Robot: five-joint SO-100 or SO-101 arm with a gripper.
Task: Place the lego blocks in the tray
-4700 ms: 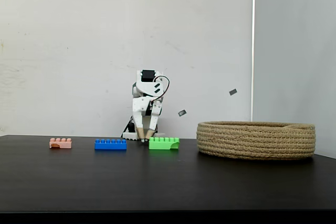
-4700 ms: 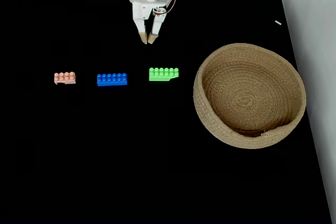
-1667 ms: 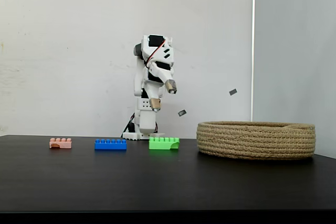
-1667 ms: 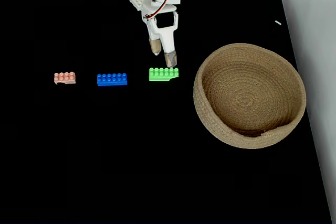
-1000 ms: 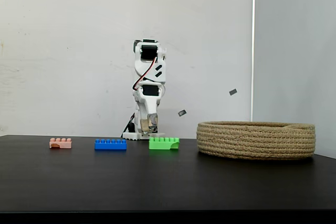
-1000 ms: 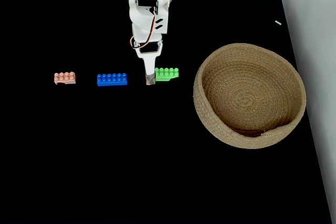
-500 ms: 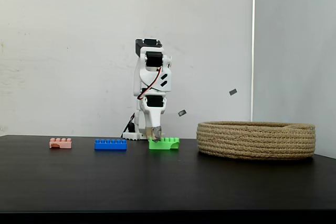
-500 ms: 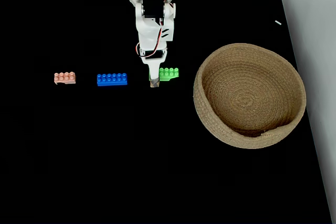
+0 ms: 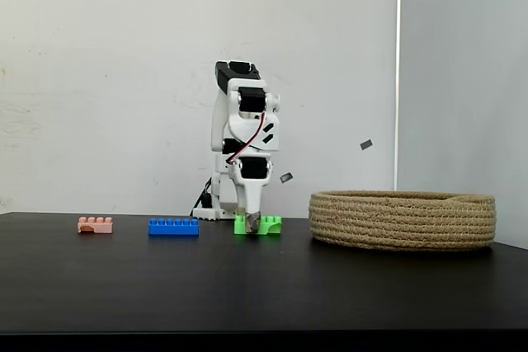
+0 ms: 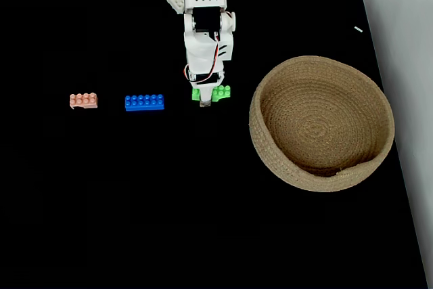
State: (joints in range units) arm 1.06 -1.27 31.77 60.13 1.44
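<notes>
Lego blocks lie in a row left of the tray (image 10: 369, 89): pink brick (image 10: 83, 100), blue brick (image 10: 144, 102), then green brick (image 10: 220, 91), which the gripper (image 10: 204, 101) straddles; whether it grips, I cannot tell. Bare table (image 10: 169, 208) surrounds them.

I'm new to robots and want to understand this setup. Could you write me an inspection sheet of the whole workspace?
Surface: black table, matte.
Job's things: pink brick, blue brick and green brick in a row; rope tray to their right in both fixed views, nothing inside.
Clutter: nothing seen.
Grippers: gripper down at the green brick, fingers on either side of it; whether it has closed cannot be told.
Cables: red wire on the white arm.
Surroundings: white wall with two small dark marks.
</notes>
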